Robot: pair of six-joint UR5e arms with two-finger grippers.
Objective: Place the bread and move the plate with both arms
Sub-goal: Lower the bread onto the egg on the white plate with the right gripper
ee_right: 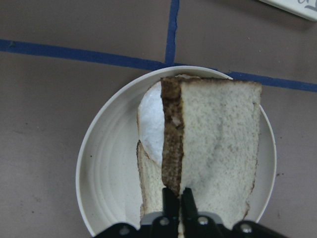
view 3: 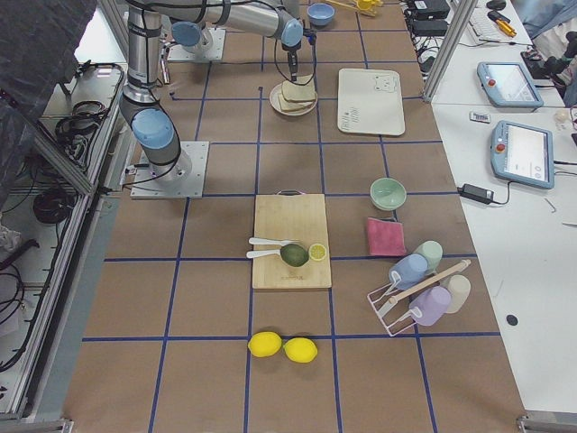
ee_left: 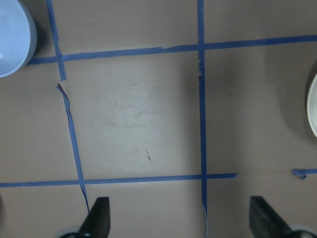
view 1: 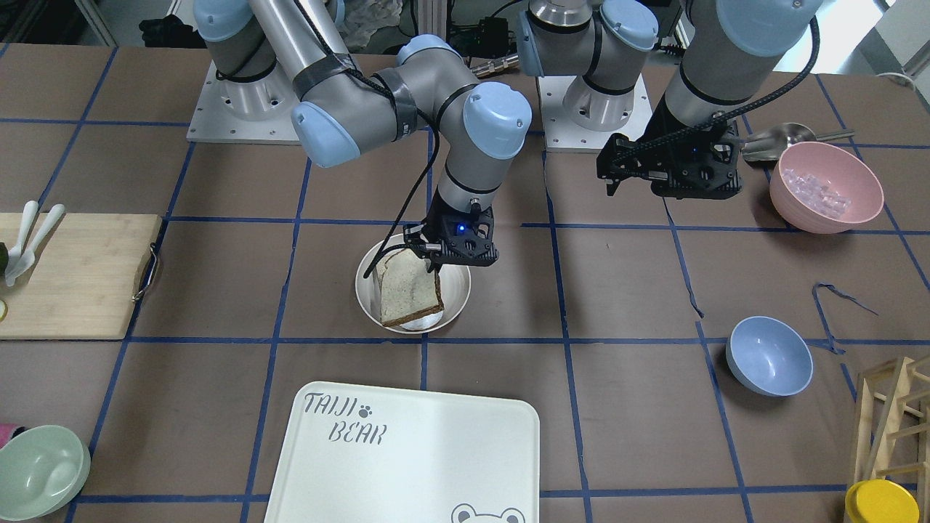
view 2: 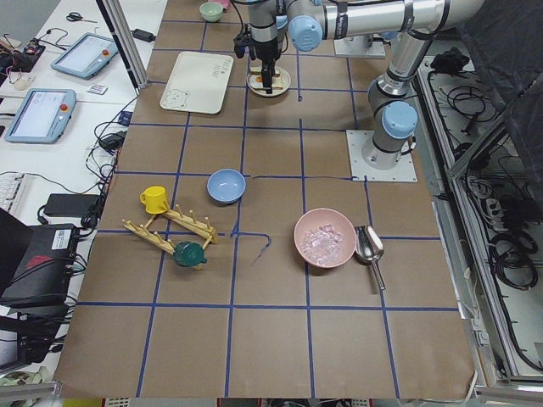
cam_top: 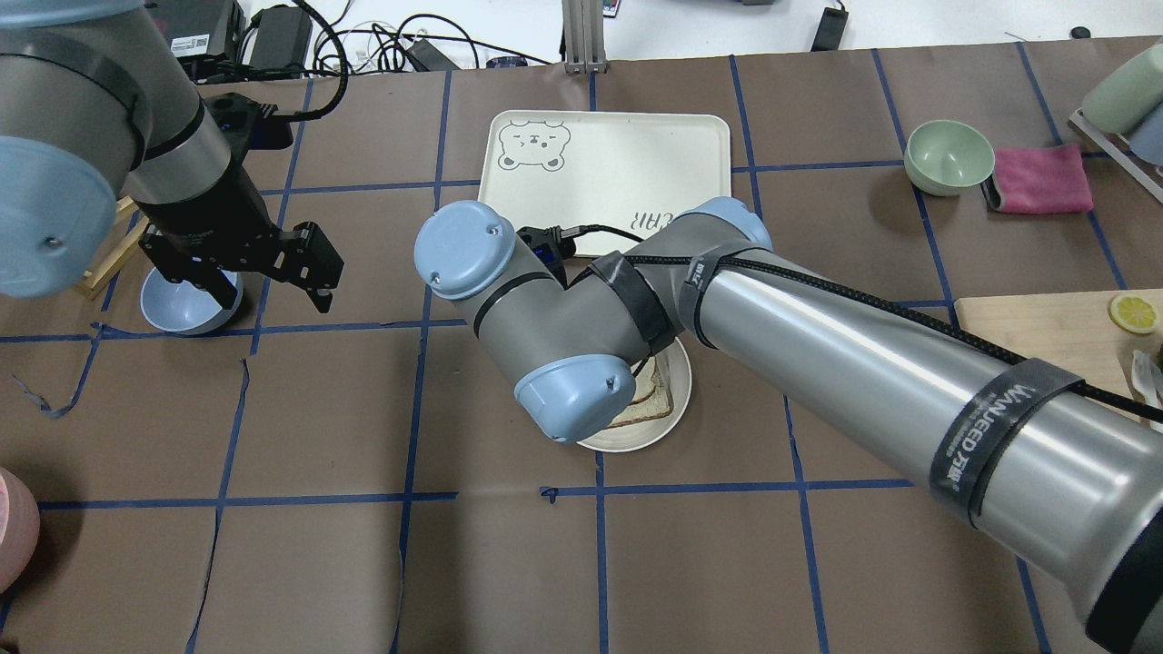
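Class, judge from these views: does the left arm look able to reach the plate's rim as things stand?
Probably yes. The open left gripper hovers apart from the plate, with only taped table paper between them. But the right gripper holds the bread above the plate, so room looks tight.

front: steep, opposite overhead; overhead: high, forward-down; sides: far, endwise; wrists: close, downward; shared: plate [view 1: 367, 289]

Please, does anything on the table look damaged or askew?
Yes. A blue tape line near the blue bowl is torn and runs crooked across the paper. Also, the bread is not flat yet: the right gripper holds it tilted over the plate.
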